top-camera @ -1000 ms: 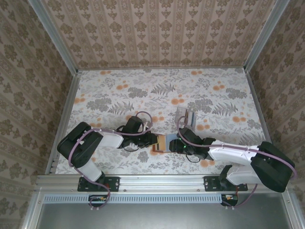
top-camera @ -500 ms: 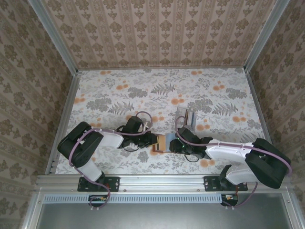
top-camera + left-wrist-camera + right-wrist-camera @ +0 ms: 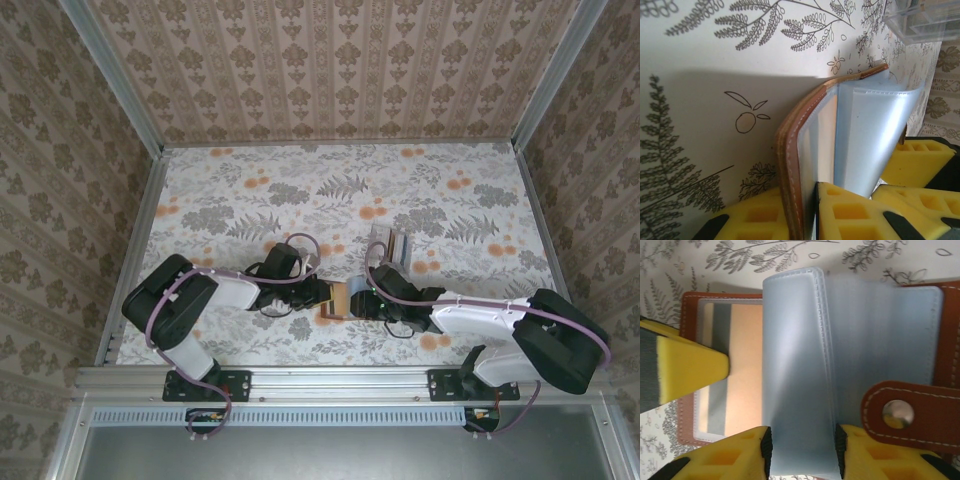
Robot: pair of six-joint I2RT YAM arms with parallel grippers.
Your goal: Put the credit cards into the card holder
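Observation:
The reddish-brown card holder (image 3: 339, 300) lies open near the table's front edge, between both grippers. My left gripper (image 3: 325, 296) is shut on its left leather flap (image 3: 792, 165), the yellow pads pinching the stitched edge. A tan card (image 3: 742, 365) sits in that flap's window pocket. My right gripper (image 3: 364, 301) is open, its jaws either side of a pale bluish plastic sleeve (image 3: 797, 365) that stands up from the holder's spine. The snap tab (image 3: 898, 414) lies at the right. More credit cards (image 3: 390, 243) stand in a clear box behind the holder.
The clear card box (image 3: 920, 20) sits just beyond the holder. The left gripper's yellow finger (image 3: 685, 370) reaches over the left flap. Patterned walls enclose the flowery table (image 3: 330, 190), and a metal rail (image 3: 330, 378) runs along the near edge.
My right gripper has slid a little to the left, closer over the holder. The left gripper and the holder have stayed put.

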